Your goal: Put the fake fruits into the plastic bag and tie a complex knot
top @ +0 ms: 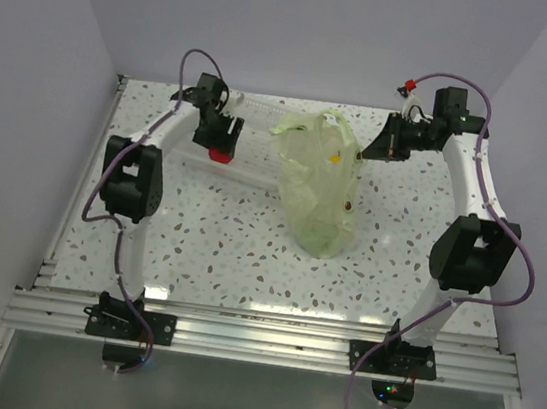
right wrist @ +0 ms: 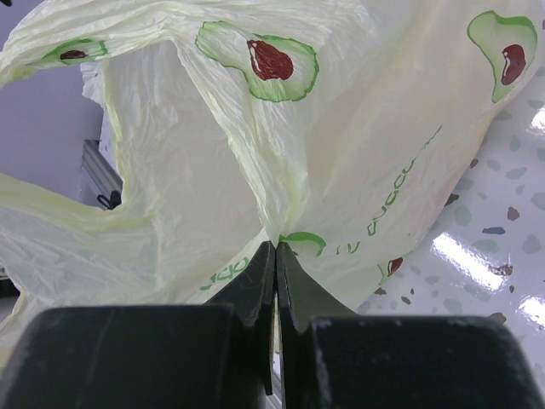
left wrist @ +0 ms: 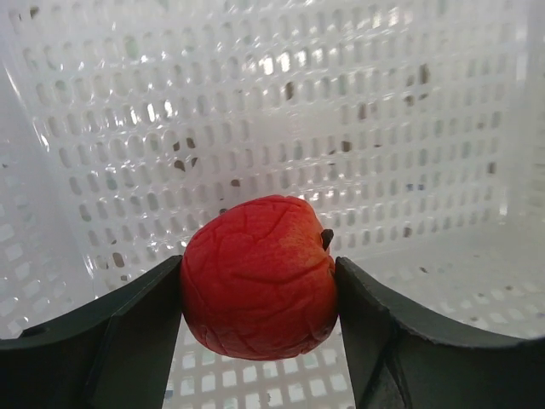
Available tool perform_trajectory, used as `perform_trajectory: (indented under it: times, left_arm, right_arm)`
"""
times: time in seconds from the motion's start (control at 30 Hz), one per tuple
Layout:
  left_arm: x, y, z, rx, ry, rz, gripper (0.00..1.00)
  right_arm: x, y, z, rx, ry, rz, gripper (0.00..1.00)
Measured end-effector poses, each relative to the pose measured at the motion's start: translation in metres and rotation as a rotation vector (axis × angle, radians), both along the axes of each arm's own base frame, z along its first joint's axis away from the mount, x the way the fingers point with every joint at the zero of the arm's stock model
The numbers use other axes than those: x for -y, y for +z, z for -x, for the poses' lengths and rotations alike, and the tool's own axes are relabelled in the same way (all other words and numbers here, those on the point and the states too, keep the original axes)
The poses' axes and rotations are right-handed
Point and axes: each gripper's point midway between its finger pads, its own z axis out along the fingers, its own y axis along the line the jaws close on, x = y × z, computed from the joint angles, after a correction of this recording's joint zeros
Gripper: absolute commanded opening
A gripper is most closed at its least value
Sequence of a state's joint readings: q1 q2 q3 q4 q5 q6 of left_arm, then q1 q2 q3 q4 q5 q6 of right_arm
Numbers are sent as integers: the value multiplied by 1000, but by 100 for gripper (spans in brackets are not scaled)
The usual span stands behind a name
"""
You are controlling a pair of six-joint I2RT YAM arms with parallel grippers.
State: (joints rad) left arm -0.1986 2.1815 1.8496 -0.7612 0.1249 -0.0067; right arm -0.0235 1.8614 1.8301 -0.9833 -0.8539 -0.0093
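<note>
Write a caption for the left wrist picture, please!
Left gripper pinches a red fruit inside the white basket.

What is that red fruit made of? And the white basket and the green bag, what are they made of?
The red fruit looks like plastic or foam: it has a faint sheen and wrinkly skin, so it is probably fake. The basket looks like hard, glossy white plastic with rows of slots. The bag is thin, crinkly pale green plastic film; light shows through it.
</note>
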Motion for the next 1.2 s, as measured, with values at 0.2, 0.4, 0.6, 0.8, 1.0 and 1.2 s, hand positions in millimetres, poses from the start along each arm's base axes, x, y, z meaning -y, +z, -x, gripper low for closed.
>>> perform_trajectory:
  times: [0.2, 0.4, 0.6, 0.8, 1.0, 1.2]
  left_arm:
    - [35, 110, -13, 262, -110, 213, 57]
    - [68, 305, 16, 749, -299, 438, 59]
    - [135, 370, 68, 920, -559, 521, 63]
    - [215, 308, 86, 782, -716, 517, 65]
    - [226, 269, 78, 698, -690, 495, 65]
    - [235, 251, 78, 648, -699, 504, 70]
  right_arm:
    - [0, 0, 0, 0, 0, 0, 0]
    - [0, 0, 0, 0, 0, -1, 0]
    - [0, 0, 0, 2, 0, -1, 0]
    - [0, 0, 0, 0, 1, -1, 0]
    - [0, 0, 0, 3, 5, 2, 0]
    - [0, 0, 0, 4, 6, 3, 0]
